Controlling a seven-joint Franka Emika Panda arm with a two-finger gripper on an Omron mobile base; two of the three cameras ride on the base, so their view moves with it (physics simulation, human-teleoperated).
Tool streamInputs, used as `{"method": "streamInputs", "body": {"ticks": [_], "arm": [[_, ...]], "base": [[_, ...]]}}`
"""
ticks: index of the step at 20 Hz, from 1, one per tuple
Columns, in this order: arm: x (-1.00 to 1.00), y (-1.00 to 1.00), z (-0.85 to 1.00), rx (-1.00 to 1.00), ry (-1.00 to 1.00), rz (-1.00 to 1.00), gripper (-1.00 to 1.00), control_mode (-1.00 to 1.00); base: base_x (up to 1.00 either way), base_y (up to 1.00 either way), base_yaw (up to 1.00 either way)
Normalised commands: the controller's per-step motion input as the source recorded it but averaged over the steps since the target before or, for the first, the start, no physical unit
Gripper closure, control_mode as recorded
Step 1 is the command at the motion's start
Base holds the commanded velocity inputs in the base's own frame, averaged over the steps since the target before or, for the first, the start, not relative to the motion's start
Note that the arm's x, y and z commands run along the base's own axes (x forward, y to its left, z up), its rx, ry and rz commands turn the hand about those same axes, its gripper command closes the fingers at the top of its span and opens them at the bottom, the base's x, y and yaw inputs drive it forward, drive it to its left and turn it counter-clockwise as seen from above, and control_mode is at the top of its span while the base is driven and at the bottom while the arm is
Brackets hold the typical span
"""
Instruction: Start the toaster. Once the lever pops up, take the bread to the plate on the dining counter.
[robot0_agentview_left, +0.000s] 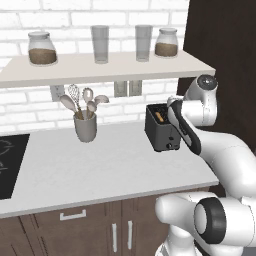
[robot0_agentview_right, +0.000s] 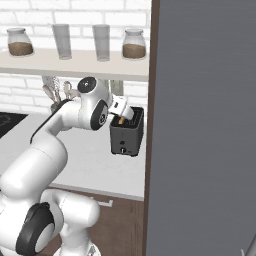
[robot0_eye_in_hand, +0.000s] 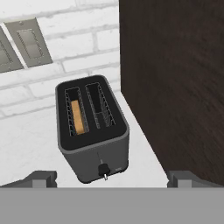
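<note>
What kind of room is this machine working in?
A kitchen, by the look of it: a toaster with bread in a slot stands on a worktop, beside a cup of utensils and a hob.

No writing, label, brand or number can be read anywhere here. The toaster (robot0_eye_in_hand: 92, 131) has a dark lever knob on its front, plain to see in the hand view.
</note>
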Motion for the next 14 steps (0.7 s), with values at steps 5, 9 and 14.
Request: {"method": "streamInputs", "body": {"ticks": [5,9,14], "arm": [[0.0,0.0,0.0,0.0,0.0,0.0,-1.0,-1.0],[0.0,0.0,0.0,0.0,0.0,0.0,-1.0,-1.0],[0.0,0.0,0.0,0.0,0.0,0.0,-1.0,-1.0]], "base": [[0.0,0.0,0.0],[0.0,0.0,0.0],[0.0,0.0,0.0]]}}
